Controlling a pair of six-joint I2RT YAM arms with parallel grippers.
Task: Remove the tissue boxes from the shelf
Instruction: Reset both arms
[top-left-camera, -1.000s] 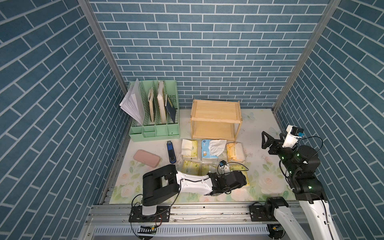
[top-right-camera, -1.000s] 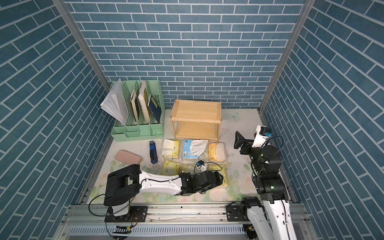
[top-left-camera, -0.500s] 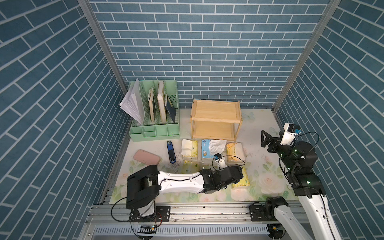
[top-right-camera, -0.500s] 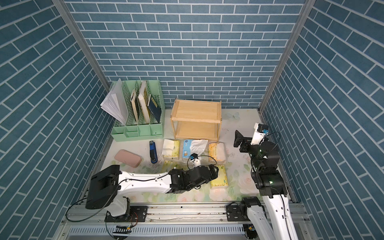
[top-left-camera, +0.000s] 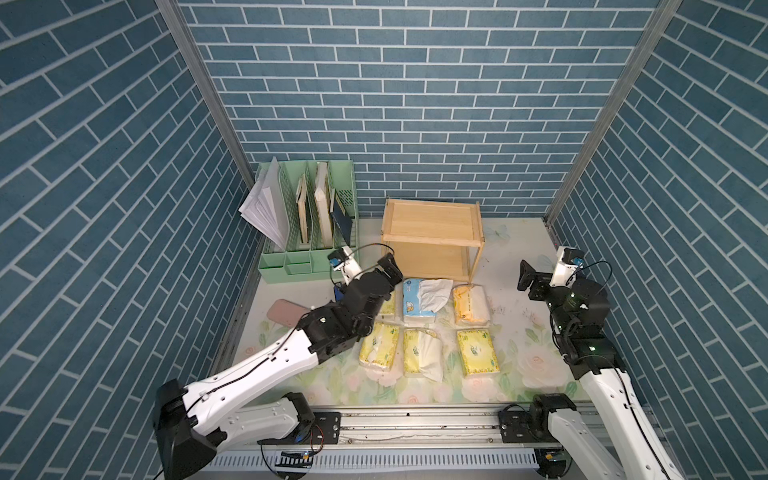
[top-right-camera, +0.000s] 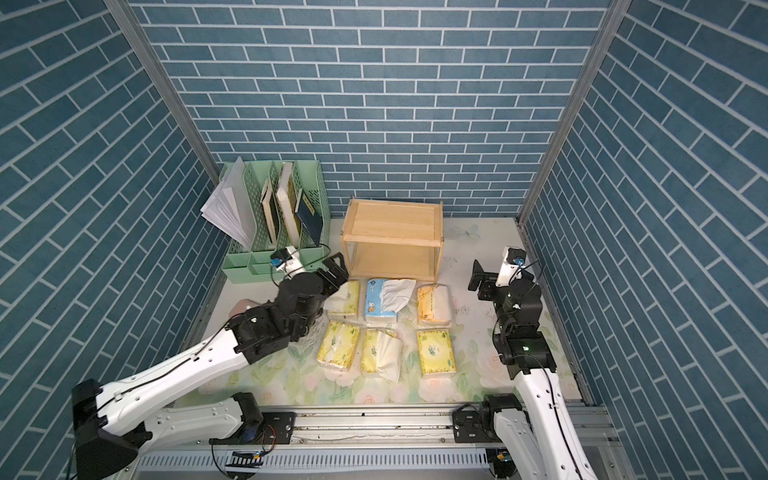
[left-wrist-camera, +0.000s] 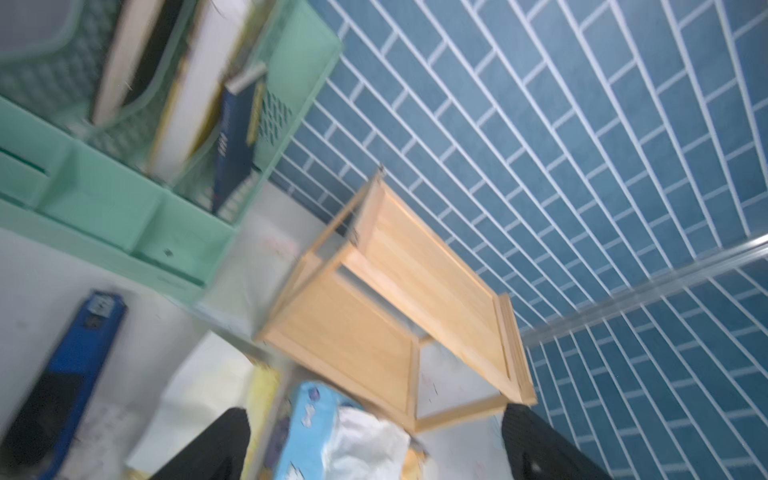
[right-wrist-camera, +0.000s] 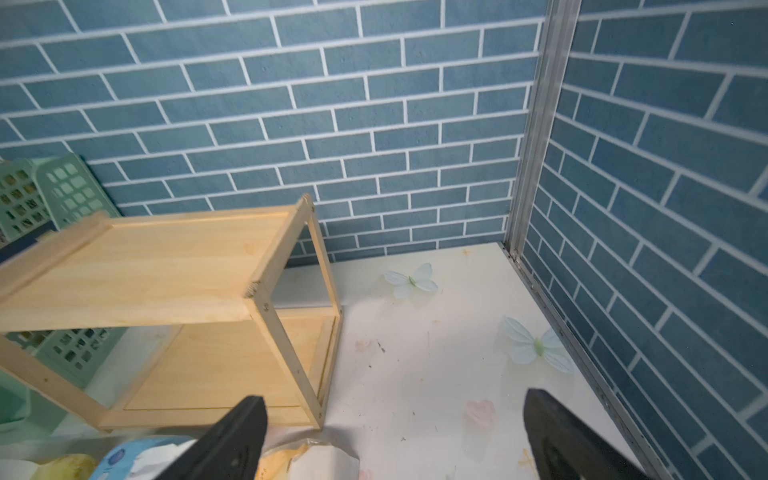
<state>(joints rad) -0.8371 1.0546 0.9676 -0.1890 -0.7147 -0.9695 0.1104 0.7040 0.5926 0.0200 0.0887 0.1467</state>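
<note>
Tissue boxes (top-left-camera: 415, 347): all six lie on the tabletop (top-left-camera: 519, 365) in two rows of three, just in front of the shelf (top-left-camera: 432, 220). Both its boards look bare in both wrist views, so we judge the removal done and only the pull-back left.

Left tool (left-wrist-camera: 374, 440) hangs over the back row near the shelf's front left post (top-right-camera: 347, 257), jaws spread wide with nothing between them. Right tool (right-wrist-camera: 399, 436) hangs well apart at the right side, also spread and empty.

For the pull-back we'd lift the left arm (top-left-camera: 270, 365) straight up first, then swing. Loose white tissue (top-left-camera: 432, 293) sticks out of the blue-and-white pack (top-left-camera: 411, 305) right below the tool. The packs look soft and light, so a snag would likely drag a row out of line. Keep the wrist cable (top-left-camera: 365, 249) off the post.

Room: blue brick-pattern walls (top-left-camera: 415, 104) on three sides, metal corner rails (top-left-camera: 208, 104). Tabletop has a pale floral cover, scuffed. Mint file organizer (top-left-camera: 307, 253) stands left of the shelf, holding papers and books. Blue stapler (left-wrist-camera: 79, 353) lies in front of it, mostly hidden by the left arm in both top views.
</note>
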